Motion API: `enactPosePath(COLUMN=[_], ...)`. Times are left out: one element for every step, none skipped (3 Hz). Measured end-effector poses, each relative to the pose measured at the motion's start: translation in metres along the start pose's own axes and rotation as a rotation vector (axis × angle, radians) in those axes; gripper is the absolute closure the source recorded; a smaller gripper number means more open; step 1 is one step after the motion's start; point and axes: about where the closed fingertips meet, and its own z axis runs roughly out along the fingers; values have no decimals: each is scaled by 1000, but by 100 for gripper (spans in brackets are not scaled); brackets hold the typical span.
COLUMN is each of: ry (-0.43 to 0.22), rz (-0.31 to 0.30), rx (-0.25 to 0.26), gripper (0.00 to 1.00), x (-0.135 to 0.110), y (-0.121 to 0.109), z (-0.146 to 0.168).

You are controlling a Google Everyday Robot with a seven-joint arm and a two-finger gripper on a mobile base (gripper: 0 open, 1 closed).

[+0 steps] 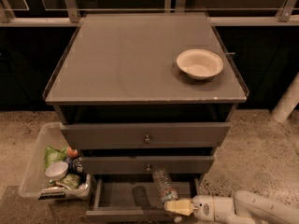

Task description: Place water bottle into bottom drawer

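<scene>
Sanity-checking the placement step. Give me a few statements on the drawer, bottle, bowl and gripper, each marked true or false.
1. The bottom drawer is open. True.
2. The bowl lies in that drawer. False: it sits on the cabinet top.
3. The gripper holds the bottle tilted over the open drawer. True.
4. The bin stands on the cabinet top. False: it is on the floor, left of the drawers in view.

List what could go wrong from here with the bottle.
1. The water bottle, held by its lower end in the end effector at the front right of the bottom drawer, tilts toward the middle drawer; its top may snag there.
2. Released so near the front rim, it may roll out.
</scene>
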Motion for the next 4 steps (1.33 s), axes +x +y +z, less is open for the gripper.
enactPosePath(ry=[-43,-75,-79,-92], rz=[134,203,211,242], rx=[-7,-14,-17,-25], gripper=[100,100,100,100], x=[26,39,41,41], y=[-50,-86,-90,-100], z=[5,10,13,14])
